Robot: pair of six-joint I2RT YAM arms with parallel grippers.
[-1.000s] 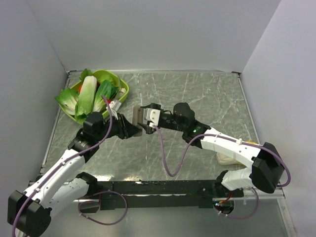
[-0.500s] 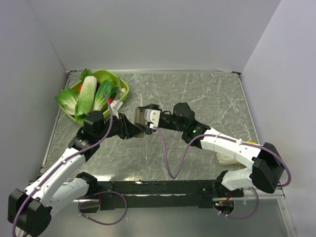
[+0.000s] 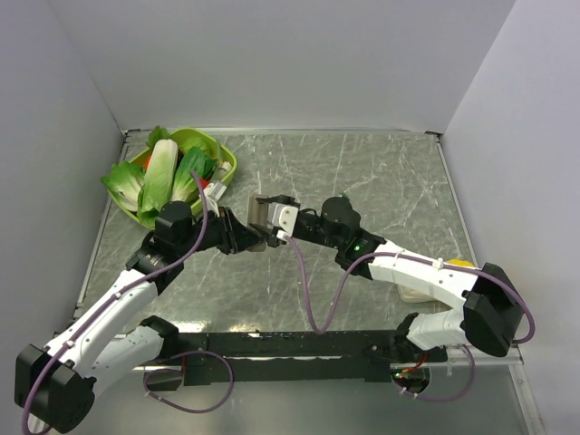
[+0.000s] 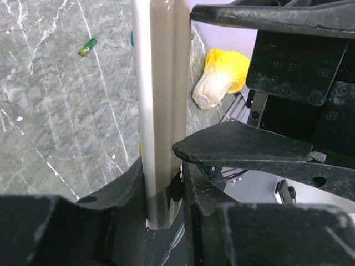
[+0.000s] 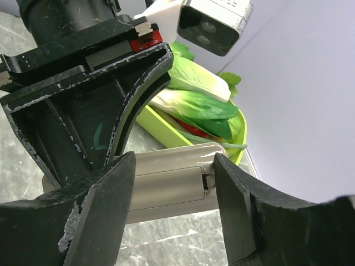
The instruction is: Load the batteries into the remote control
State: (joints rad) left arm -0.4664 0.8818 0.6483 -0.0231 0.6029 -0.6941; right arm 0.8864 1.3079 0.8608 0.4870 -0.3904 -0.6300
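My left gripper (image 4: 162, 185) is shut on the lower end of the remote control (image 4: 161, 100), holding it on edge above the table, its grey-brown back showing. In the top view the remote control (image 3: 260, 215) sits between both arms, with the left gripper (image 3: 246, 237) below it. My right gripper (image 5: 175, 160) is open, its jaws straddling the back of the remote control (image 5: 166, 185) around the battery cover. The right fingertip (image 5: 230, 188) touches the end by the latch. One green battery (image 4: 87, 47) lies on the marble table. The right gripper (image 3: 268, 214) meets the remote from the right.
A lime-green tray (image 3: 226, 156) holding leafy vegetables (image 3: 161, 177) stands at the back left, close behind the grippers. A yellow and cream lump (image 4: 222, 77) lies on the table near the right arm's base. Grey walls close in three sides.
The right gripper has stayed about where it was at the remote and its jaws have narrowed. The left gripper has kept its hold, shifting slightly up and right.
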